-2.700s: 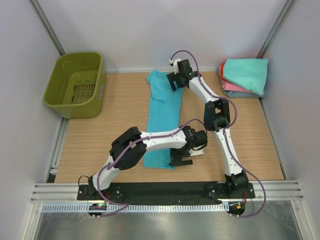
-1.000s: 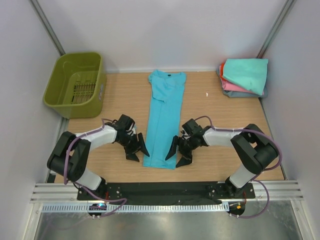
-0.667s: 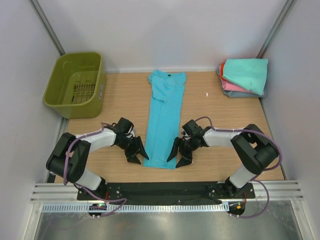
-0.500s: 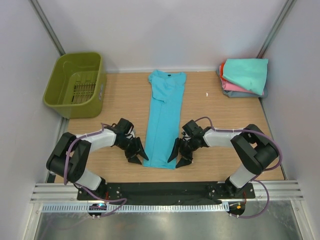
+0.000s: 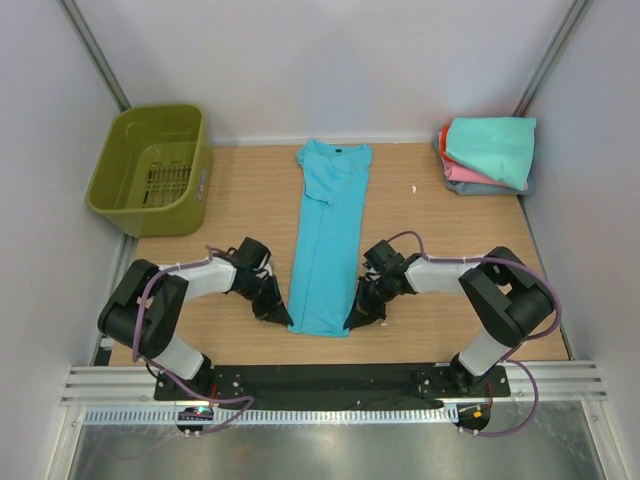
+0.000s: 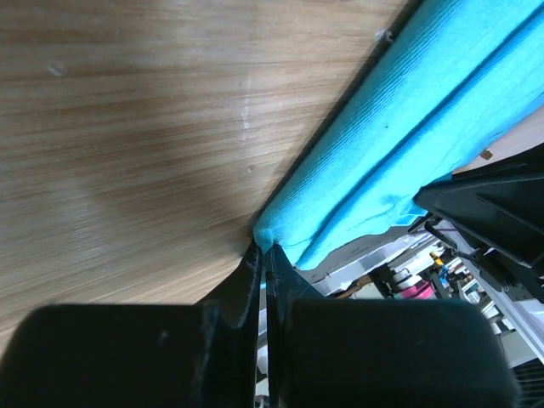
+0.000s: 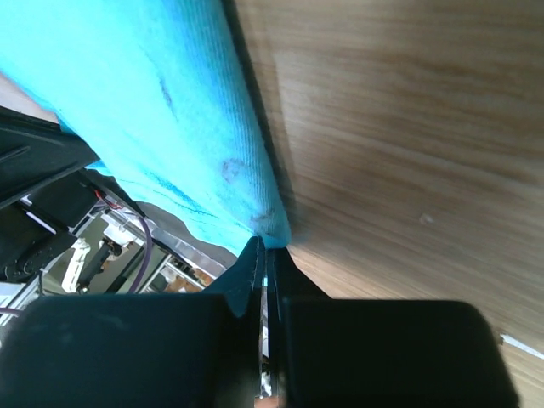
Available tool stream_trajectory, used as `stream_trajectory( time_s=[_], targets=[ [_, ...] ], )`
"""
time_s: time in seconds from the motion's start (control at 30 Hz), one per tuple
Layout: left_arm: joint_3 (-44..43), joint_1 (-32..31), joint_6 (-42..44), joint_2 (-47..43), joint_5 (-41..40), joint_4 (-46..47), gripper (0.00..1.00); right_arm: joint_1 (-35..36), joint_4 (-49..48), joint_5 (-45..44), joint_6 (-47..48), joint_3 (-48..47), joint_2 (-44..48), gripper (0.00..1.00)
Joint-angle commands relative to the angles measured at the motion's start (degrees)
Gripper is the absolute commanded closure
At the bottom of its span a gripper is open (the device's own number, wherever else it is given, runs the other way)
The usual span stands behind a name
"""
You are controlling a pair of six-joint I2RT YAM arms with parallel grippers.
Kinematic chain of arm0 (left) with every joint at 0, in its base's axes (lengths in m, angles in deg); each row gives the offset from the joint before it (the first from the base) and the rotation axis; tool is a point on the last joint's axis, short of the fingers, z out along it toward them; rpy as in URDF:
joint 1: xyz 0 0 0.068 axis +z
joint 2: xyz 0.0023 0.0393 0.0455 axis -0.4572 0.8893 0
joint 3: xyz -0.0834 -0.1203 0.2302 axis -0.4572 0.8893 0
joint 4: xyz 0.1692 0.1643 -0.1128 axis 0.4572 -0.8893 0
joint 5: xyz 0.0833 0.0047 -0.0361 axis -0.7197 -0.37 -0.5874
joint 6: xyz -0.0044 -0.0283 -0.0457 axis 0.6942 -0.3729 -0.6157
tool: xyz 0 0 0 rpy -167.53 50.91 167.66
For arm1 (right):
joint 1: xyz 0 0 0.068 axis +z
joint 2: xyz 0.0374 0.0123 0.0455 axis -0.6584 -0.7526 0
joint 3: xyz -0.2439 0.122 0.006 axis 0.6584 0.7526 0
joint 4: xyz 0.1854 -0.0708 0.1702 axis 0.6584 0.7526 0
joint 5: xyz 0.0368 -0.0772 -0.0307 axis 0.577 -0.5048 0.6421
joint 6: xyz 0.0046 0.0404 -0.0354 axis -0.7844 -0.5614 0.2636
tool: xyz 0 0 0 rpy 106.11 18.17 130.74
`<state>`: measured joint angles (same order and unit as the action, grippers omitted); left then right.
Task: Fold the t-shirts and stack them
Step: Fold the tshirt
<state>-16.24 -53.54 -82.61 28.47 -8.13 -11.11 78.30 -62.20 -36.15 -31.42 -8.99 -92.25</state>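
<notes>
We see a pale wooden table [image 5: 240,215] filling the middle of the frame. A turquoise shirt [image 5: 328,240] lies flat on it at the centre, folded into a long narrow strip. Its collar is toward the top of the frame and its hem toward the bottom. A stack of folded shirts [image 5: 488,152] sits in the upper right corner, mint-teal on top, grey-blue against the wood. At upper left stands an olive-green basket [image 5: 196,160]. A small white speck [image 5: 413,188] lies between strip and stack.
</notes>
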Motion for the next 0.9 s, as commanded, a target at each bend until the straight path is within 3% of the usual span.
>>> stream_trajectory(
  time_s=[0.0,0.2,0.37,0.87],
  targets=[
    [-1.6,0.0,1.1,-2.6,-1.2,1.9,1.0,-0.9,2.6,-1.9,2.5,-1.4,3.6,0.98],
    [-9.4,3.0,5.3,-4.4,-0.3,-0.9,1.0,-7.8,11.9,-4.7,12.0,-8.5,9.4,0.99],
    [-18.6,5.7,7.7,-1.0,-0.3,-2.3,1.0,-15.1,16.3,-4.8,19.2,-16.8,7.5,0.98],
    [-43.3,10.5,13.3,17.8,-1.9,-0.6,1.0,-24.1,5.5,0.2,20.2,-34.8,-9.4,0.98]
  ],
)
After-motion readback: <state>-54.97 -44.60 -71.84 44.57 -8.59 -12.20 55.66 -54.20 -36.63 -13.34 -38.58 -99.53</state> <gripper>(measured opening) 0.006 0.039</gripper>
